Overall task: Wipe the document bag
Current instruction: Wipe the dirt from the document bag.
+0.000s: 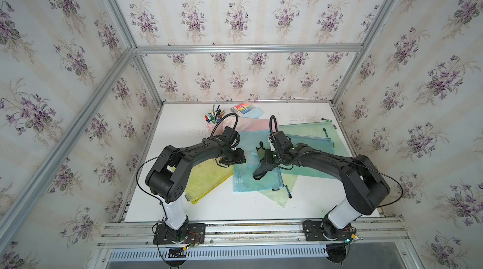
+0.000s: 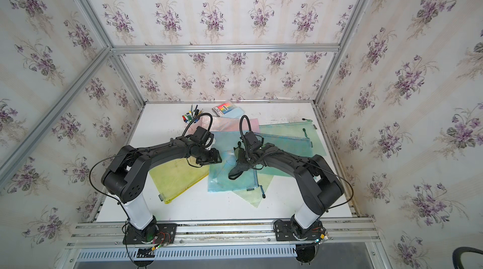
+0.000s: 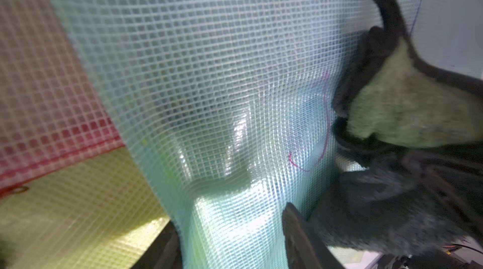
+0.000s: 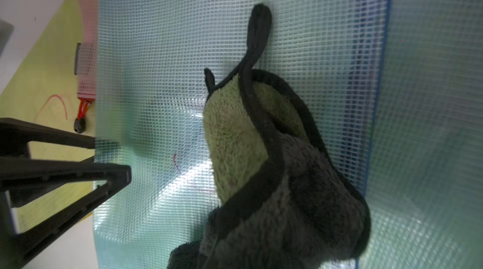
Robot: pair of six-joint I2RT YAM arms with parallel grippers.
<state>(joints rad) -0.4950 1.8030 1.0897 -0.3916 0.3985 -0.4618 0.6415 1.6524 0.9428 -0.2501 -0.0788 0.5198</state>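
Observation:
The blue mesh document bag (image 1: 251, 179) (image 2: 224, 179) lies mid-table over other bags. A thin magenta scribble (image 3: 325, 124) marks it. My left gripper (image 1: 239, 156) (image 3: 230, 218) is at the bag's left edge. Its jaws stand apart, one finger (image 4: 65, 137) under the raised edge and the other above, with mesh (image 3: 209, 71) between them. My right gripper (image 1: 265, 158) is shut on a green and dark grey cloth (image 1: 264, 169) (image 4: 261, 176). The cloth rests on the bag beside the scribble and hides the right fingers.
A yellow bag (image 1: 206, 179) lies under my left arm. Green bags (image 1: 308, 134) lie at the right, a pink one (image 1: 248, 124) behind and a pale green one (image 1: 279, 197) under the blue. A pen cup (image 1: 213, 121) and marker box (image 1: 244, 109) stand at the back.

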